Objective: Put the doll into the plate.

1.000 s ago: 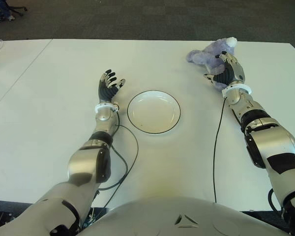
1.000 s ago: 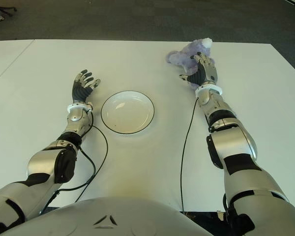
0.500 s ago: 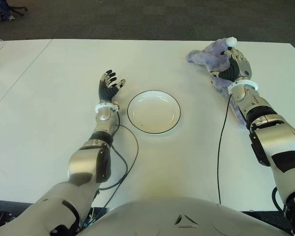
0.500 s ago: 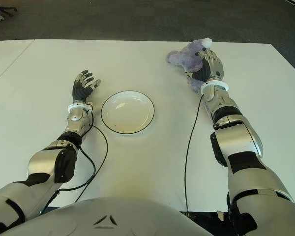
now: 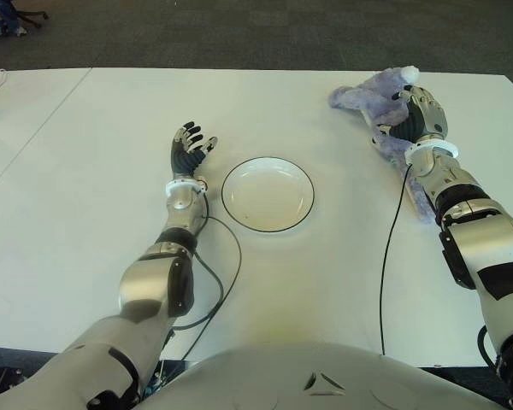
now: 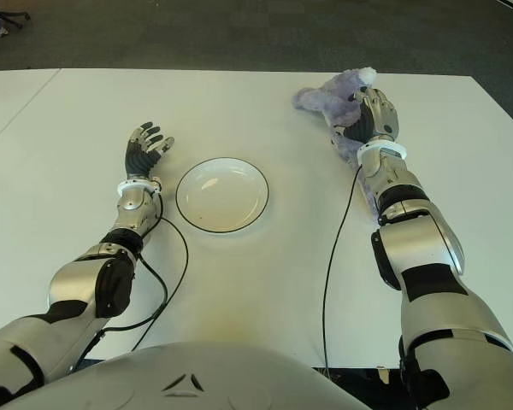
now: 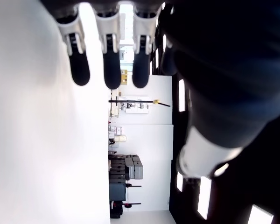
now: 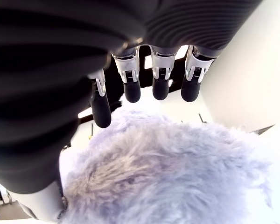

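— Doll [image 5: 369,94]?
— Lilac and furry, lying at the far right of the white table [image 5: 85,256], well apart from the plate [image 5: 267,194].
— Right hand [image 5: 417,115]?
— Laid over the doll's right side, fingers [image 8: 130,88] extended above the fur, not closed around it; nothing gripped.
— Left hand [image 5: 188,151]?
— Just left of the plate, palm sideways, fingers [image 7: 111,70] straight and relaxed, holding nothing.
— Plate?
— White with a dark rim, near mid-table.
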